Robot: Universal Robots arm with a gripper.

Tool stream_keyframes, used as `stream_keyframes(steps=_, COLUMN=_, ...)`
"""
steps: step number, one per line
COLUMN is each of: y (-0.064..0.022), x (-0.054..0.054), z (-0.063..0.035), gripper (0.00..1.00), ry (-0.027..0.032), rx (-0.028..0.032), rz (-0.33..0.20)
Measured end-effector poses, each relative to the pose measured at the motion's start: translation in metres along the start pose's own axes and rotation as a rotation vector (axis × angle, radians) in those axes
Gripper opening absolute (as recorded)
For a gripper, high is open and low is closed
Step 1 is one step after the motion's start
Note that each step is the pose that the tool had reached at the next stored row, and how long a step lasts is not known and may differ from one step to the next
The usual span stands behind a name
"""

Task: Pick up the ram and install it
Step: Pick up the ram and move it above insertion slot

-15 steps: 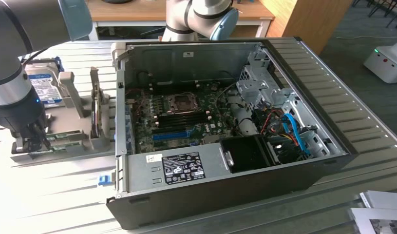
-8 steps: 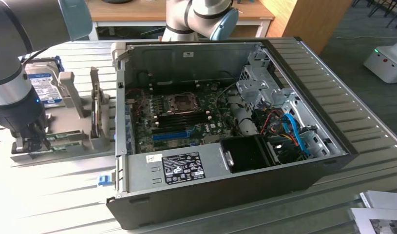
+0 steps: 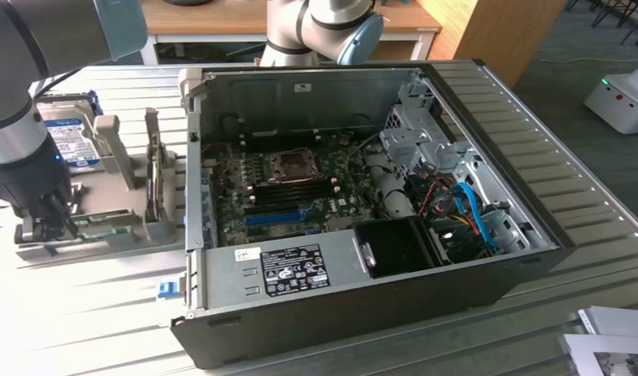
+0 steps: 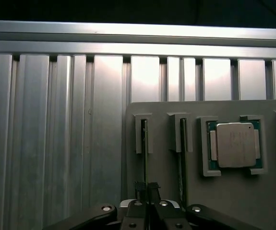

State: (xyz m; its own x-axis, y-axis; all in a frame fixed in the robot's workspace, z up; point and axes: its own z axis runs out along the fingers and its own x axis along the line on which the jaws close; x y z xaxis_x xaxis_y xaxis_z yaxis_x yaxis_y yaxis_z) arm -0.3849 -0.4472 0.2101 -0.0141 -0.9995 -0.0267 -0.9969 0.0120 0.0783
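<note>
The black gripper pinches its fingers closed on the thin green ram stick, which stands upright in the grey slotted holder, at nine o'clock of the open computer case in the exterior view.

Ribbed metal table, open computer case on it, grey parts holder alongside, small blue piece

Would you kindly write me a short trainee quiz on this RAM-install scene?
1. True or false: the processor lies in the grey holder.
2. The hand is lined up with: A) the ram farther from the processor; B) the stick beside the processor; C) the processor.
3. Fill in: in the exterior view, the hand stands on that view's ___ of the open case.
Key: 1 true; 2 A; 3 left.
</note>
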Motion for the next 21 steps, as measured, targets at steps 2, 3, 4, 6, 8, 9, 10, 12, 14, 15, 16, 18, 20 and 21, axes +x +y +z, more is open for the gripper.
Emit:
stream_keyframes(steps=2, y=0.0001, x=0.0, z=-0.0016, gripper=0.12, ry=0.0, rx=-0.0006, rz=0.0)
stream_keyframes(steps=3, y=0.0002, x=0.0, z=-0.0024, gripper=0.12, ry=0.0, rx=-0.001, rz=0.0)
stream_keyframes(steps=4, y=0.0003, x=0.0, z=-0.0033, gripper=0.12, ry=-0.0001, rx=-0.0015, rz=0.0)
stream_keyframes(steps=6, y=0.0004, x=0.0, z=-0.0051, gripper=0.12, ry=0.0001, rx=-0.0028, rz=0.0)
stream_keyframes(steps=8, y=0.0005, x=0.0, z=-0.007, gripper=0.12, ry=0.0001, rx=-0.0041, rz=0.0)
stream_keyframes(steps=9, y=0.0006, x=0.0, z=-0.0079, gripper=0.12, ry=0.0001, rx=-0.0047, rz=0.0)
stream_keyframes(steps=10, y=0.0007, x=0.0, z=-0.0087, gripper=0.12, ry=0.0001, rx=-0.0053, rz=0.0)
stream_keyframes(steps=12, y=0.0008, x=0.0, z=-0.0103, gripper=0.12, ry=0.0001, rx=-0.0065, rz=0.0)
stream_keyframes(steps=14, y=0.0009, x=0.0, z=-0.0116, gripper=0.12, ry=0.0001, rx=-0.0077, rz=0.0)
stream_keyframes(steps=15, y=0.001, x=0.0, z=-0.0123, gripper=0.12, ry=0.0001, rx=-0.0083, rz=0.0)
stream_keyframes(steps=16, y=0.001, x=0.0, z=-0.013, gripper=0.12, ry=0.0001, rx=-0.0088, rz=0.0)
stream_keyframes(steps=18, y=0.0012, x=0.0, z=-0.0148, gripper=0.12, ry=0.0002, rx=-0.0101, rz=0.0)
stream_keyframes(steps=20, y=0.0013, x=0.0, z=-0.0169, gripper=0.12, ry=0.0002, rx=-0.0116, rz=0.0)
stream_keyframes(steps=21, y=0.0014, x=0.0, z=-0.018, gripper=0.12, ry=0.0002, rx=-0.0123, rz=0.0)
